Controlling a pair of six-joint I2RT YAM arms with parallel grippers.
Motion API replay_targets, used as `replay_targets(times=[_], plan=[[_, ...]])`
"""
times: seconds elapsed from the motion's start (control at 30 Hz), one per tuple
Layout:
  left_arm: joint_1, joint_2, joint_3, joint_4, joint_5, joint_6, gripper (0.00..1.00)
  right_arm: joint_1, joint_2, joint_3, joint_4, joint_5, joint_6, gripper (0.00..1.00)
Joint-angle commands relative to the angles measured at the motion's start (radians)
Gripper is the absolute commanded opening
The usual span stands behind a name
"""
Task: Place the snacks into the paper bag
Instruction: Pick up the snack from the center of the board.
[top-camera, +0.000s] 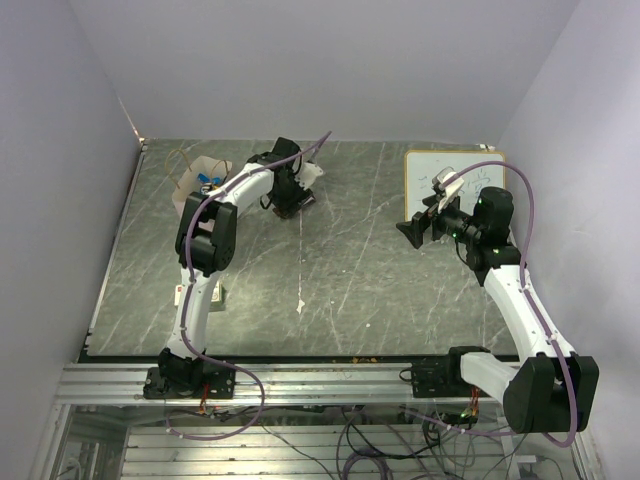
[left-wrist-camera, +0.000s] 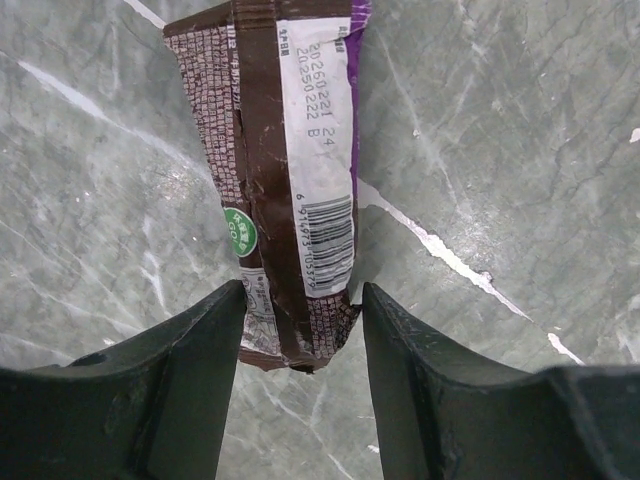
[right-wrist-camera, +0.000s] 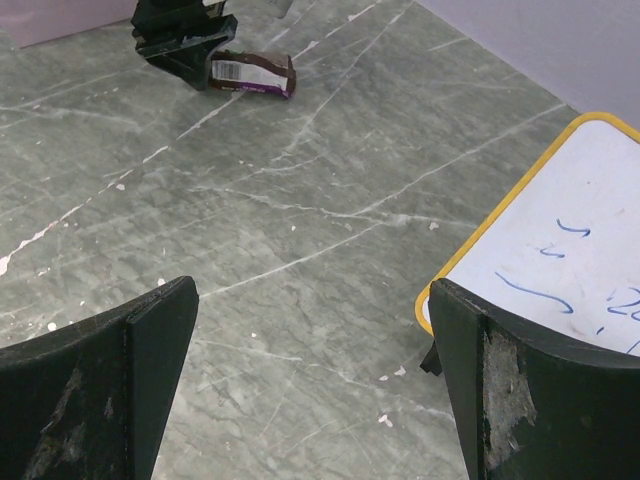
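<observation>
A dark purple-brown snack packet (left-wrist-camera: 290, 150) with a white barcode label lies flat on the grey marble table. My left gripper (left-wrist-camera: 302, 300) is open, and its jaws straddle the packet's near end, close to both of its edges. The same packet shows far off in the right wrist view (right-wrist-camera: 252, 75) and from above (top-camera: 304, 203), beside my left gripper (top-camera: 290, 205). The pale paper bag (top-camera: 205, 180) stands open at the far left, with blue and yellow snacks inside it. My right gripper (right-wrist-camera: 312, 310) is open and empty, above bare table near the whiteboard.
A white whiteboard with a yellow frame (top-camera: 455, 180) lies at the far right, and its corner is just beside my right fingers (right-wrist-camera: 560, 260). A small pale object (top-camera: 216, 297) sits by the left arm. Pale walls enclose the table.
</observation>
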Motion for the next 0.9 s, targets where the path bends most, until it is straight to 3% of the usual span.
replay_targets(times=[0.0,0.33,0.87], plan=[[0.001,0.031,0.024,-0.036,0.036,-0.005,0.59,-0.007,-0.001,0.009,0.013,-0.013,-0.008,1.0],[0.001,0.008,0.032,-0.07,0.04,0.004,0.43,-0.007,-0.002,0.011,0.01,-0.027,-0.005,1.0],[0.001,-0.231,-0.066,-0.089,0.15,0.001,0.34,-0.007,-0.01,0.01,0.008,-0.034,-0.004,1.0]])
